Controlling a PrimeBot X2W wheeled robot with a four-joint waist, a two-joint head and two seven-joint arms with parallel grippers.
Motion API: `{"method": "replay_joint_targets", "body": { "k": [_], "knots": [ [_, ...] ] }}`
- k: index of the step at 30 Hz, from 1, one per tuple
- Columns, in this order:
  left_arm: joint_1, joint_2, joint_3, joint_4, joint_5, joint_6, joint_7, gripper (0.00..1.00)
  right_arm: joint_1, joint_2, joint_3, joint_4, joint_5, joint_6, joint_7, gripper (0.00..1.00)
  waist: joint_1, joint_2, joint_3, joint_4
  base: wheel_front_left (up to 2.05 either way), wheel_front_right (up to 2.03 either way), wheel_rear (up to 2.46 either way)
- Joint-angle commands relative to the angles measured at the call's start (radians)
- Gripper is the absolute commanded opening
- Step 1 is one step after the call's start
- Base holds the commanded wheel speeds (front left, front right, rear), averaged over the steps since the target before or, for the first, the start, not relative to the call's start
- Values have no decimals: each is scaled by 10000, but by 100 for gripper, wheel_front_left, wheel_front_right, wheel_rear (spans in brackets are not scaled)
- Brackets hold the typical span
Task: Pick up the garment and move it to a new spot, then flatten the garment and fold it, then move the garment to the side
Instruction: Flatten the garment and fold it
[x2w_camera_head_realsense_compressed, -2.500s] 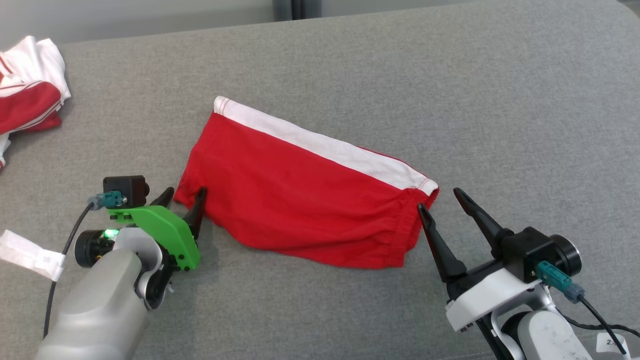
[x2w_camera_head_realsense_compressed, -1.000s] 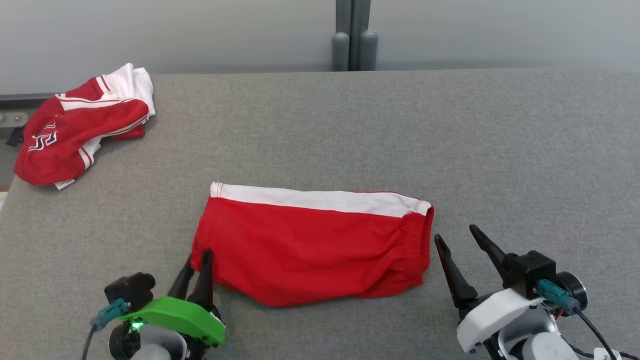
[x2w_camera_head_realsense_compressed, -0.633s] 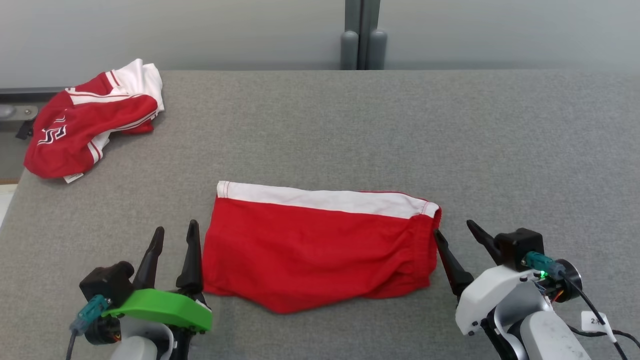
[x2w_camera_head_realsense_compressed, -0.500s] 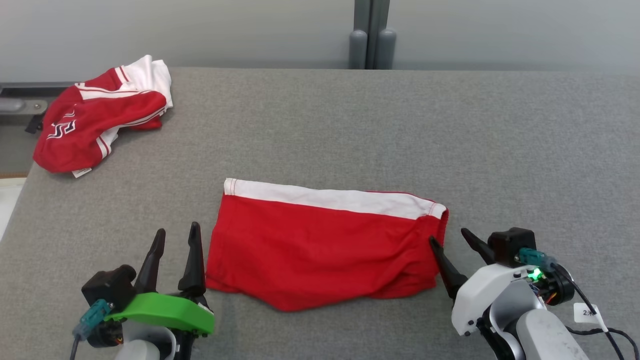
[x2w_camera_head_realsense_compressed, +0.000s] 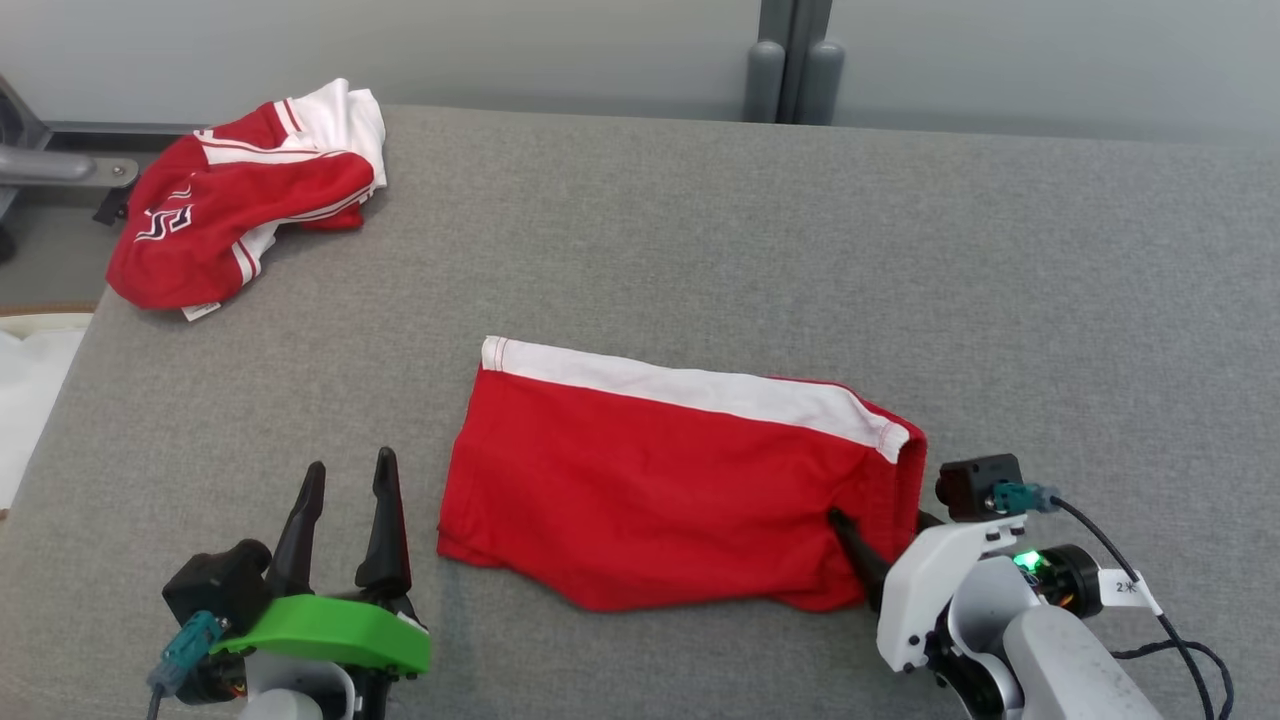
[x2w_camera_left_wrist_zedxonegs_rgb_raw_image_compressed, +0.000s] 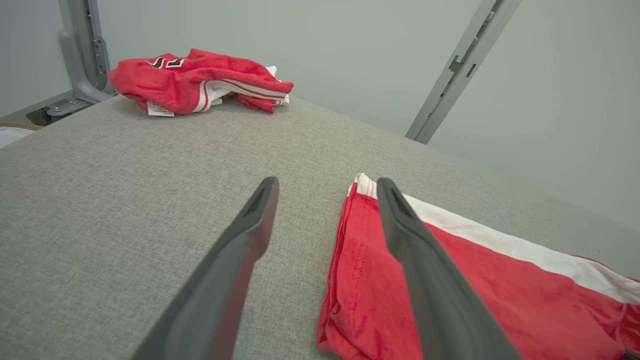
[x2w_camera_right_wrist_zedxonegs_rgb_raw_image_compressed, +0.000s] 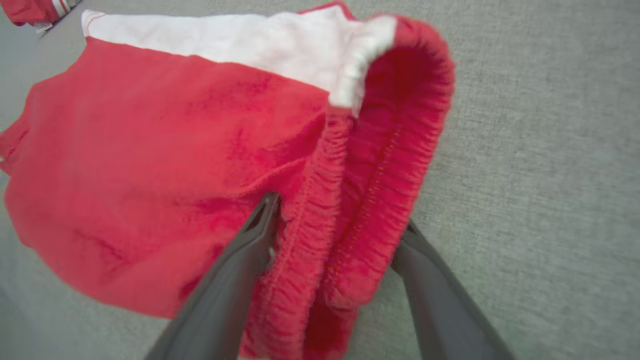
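The right gripper (x2w_camera_right_wrist_zedxonegs_rgb_raw_image_compressed: 339, 214) has pushed forward over the waistband end of the red shorts (x2w_camera_head_realsense_compressed: 660, 490), and the left gripper (x2w_camera_head_realsense_compressed: 350, 462) has moved away from the opposite corner. The grey padded worktop (x2w_camera_head_realsense_compressed: 700, 230) carries the shorts folded flat near its front edge, white band toward the back. A crumpled red-and-white garment (x2w_camera_head_realsense_compressed: 230, 200) lies at the back left corner. The right gripper's fingers are spread wide, straddling the elastic. The left gripper's stand wide just beside the shorts, holding nothing.
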Motion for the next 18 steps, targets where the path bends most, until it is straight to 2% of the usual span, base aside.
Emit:
{"method": "replay_joint_targets", "body": {
  "k": [1,3,4,5,6,11,18],
  "knots": [
    [108,-1,76,-44,75,-52,-6,100,-138,-43,105,115,58,-11,34,48,0,-1,20,-13,0,0,0],
    [58,-51,63,-47,163,-70,-6,100,-314,-40,272,265,163,-11,49,25,0,-1,41,-50,0,0,0],
    [15,-69,38,-54,192,-72,-6,100,-431,-42,359,344,218,-11,62,22,0,-1,50,-82,0,0,0],
    [-24,-86,3,-57,249,-62,-6,100,-547,-39,434,403,259,-11,74,5,0,-1,57,-116,0,0,0],
    [-56,-94,-33,-71,309,-67,-6,100,-652,-39,476,437,301,-11,84,0,0,-1,63,-153,0,0,0],
    [-184,-205,-354,-241,248,-82,-6,100,-1288,-86,165,397,188,-11,304,0,0,-1,64,-439,0,0,0],
    [-293,-185,-684,-399,56,-80,-6,100,-1655,-1265,-830,-243,47,-11,1243,0,0,-1,97,-649,0,0,0]
  ]
}}
